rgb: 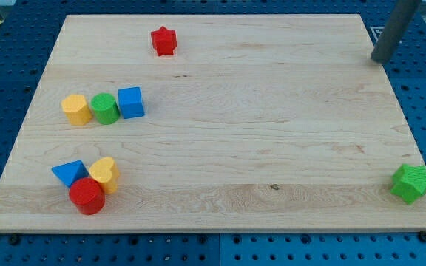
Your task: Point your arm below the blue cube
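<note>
Tip (381,59) at view's top right, just off board (272,148) edge, touching no block. Blue cube (131,102) well apart, left, beside green cylinder (104,108).

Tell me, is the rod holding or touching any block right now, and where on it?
Nothing is held. My tip sits at the view's top right, just off the board's edge, apart from every block and far from the blue cube.

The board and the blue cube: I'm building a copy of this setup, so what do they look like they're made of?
The pale wooden board looks like light wood with a smooth matte finish: grain lines and a small dark knot show. The blue cube looks like solid-coloured plastic, matte, with even colour and no grain; painted wood cannot be ruled out. My tip, a dark rod, sits at the view's top right, far from the cube.
</note>
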`<state>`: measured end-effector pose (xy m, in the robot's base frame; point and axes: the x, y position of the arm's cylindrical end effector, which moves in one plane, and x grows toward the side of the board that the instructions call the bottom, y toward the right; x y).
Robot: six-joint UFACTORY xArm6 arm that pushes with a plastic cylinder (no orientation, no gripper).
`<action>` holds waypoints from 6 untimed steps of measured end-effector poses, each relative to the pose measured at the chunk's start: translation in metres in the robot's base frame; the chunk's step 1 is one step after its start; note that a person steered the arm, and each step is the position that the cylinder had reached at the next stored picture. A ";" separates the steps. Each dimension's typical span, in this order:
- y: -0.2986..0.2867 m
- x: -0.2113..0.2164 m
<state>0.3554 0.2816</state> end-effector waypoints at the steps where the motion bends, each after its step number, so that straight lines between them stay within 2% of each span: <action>1: -0.042 0.085; 2: -0.092 0.151; 3: -0.152 0.181; 6: -0.305 0.182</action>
